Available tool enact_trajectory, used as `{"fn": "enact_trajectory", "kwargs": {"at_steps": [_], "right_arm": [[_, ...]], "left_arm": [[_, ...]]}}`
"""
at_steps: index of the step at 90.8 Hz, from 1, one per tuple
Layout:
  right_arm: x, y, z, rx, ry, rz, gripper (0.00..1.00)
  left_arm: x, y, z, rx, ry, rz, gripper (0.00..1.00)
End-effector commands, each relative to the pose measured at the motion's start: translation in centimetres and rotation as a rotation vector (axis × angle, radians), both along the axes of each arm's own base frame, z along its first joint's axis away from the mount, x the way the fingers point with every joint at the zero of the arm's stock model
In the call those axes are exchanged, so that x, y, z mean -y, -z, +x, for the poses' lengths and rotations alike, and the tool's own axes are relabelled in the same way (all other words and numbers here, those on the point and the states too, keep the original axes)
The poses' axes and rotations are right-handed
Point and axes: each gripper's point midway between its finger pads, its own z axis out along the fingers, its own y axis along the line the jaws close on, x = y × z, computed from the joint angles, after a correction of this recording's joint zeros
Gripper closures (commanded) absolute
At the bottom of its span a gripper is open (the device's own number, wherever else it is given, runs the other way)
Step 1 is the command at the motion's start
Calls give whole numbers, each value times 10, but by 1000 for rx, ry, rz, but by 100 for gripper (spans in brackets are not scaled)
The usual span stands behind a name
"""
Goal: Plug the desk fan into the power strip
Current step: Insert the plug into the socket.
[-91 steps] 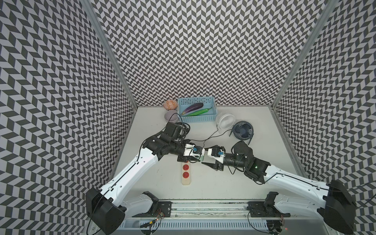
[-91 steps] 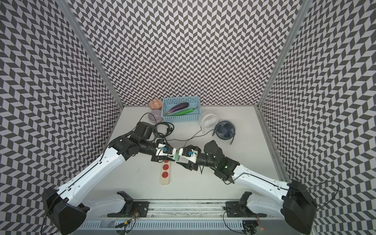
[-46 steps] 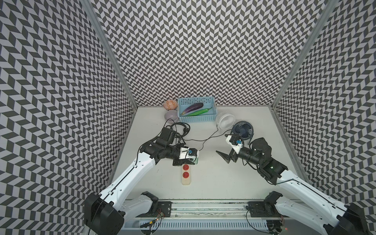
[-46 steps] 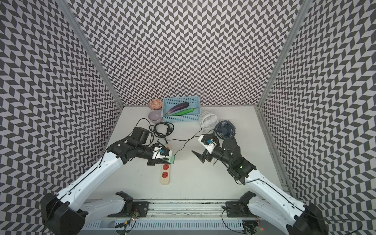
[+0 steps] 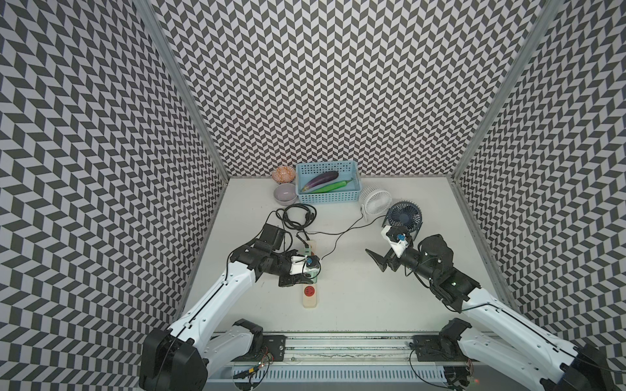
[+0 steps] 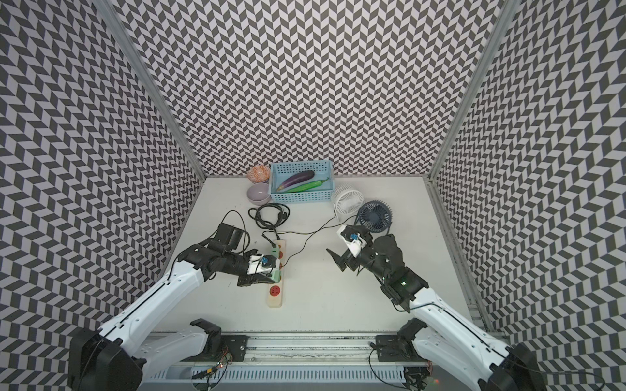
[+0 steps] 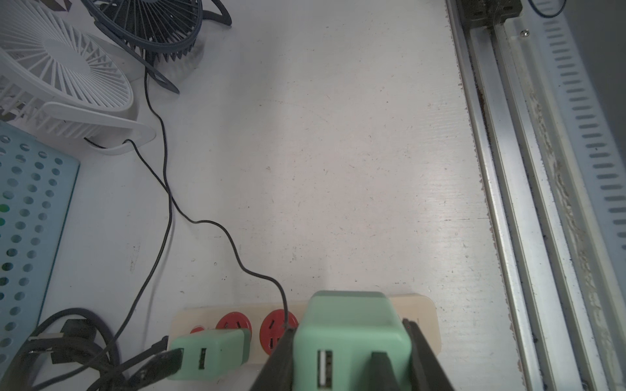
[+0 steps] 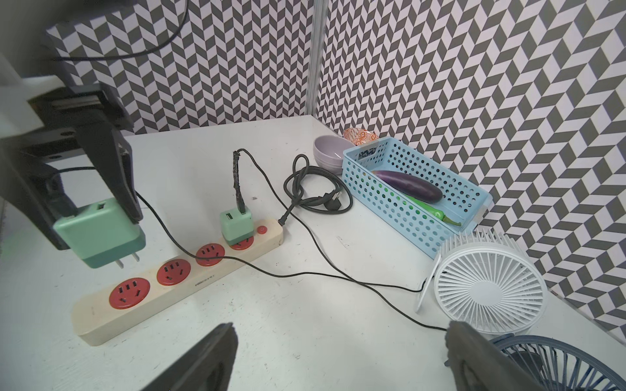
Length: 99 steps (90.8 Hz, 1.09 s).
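Right wrist view gives me the clearest look. The strip (image 8: pixel 176 281) lies flat on the table (image 8: pixel 305 321), and my left gripper (image 8: pixel 96 210) hangs just above it, jaws pinching a green adapter (image 8: pixel 98 233) by its sides. The adapter's two prongs are bare and point down at the strip, not seated in any socket. Three red sockets (image 8: pixel 173 270) stand free. The one beside the orange button (image 8: pixel 261 229) carries a small adapter (image 8: pixel 236 225). A thin cable (image 8: pixel 288 276) runs from the held adapter across the strip to the white fan (image 8: pixel 487 287). My right gripper (image 8: pixel 338 359) sits well apart from the strip, close to the blue fan (image 5: pixel 403 216), jaws spread wide with nothing between them. Beyond the strip's button end I see a coiled cord (image 8: pixel 315 196) and a basket (image 8: pixel 389 189).
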Motion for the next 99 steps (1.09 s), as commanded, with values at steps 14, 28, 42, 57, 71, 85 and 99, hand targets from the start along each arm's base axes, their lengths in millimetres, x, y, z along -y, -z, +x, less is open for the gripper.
{"fn": "enact_trajectory", "kwargs": {"at_steps": [14, 28, 42, 57, 71, 85, 99], "right_arm": [[2, -9, 4, 36, 17, 36, 0], [-1, -7, 4, 18, 6, 25, 0], [-2, -10, 4, 23, 3, 37, 0], [-2, -9, 4, 26, -2, 29, 0], [-4, -10, 4, 19, -11, 23, 0], [-2, -11, 3, 32, -2, 36, 0], [0, -11, 1, 48, 3, 41, 0]], "left_arm": [[-16, 18, -2, 6, -27, 46, 95], [-21, 19, 17, 25, -113, 51, 97], [-23, 26, 22, 43, -125, 61, 99], [-18, 25, 23, 43, -107, 31, 96], [-14, 24, 26, 13, -101, 24, 93], [-14, 37, 24, -5, -76, 66, 100], [-12, 45, 25, -43, -71, 108, 100]]}}
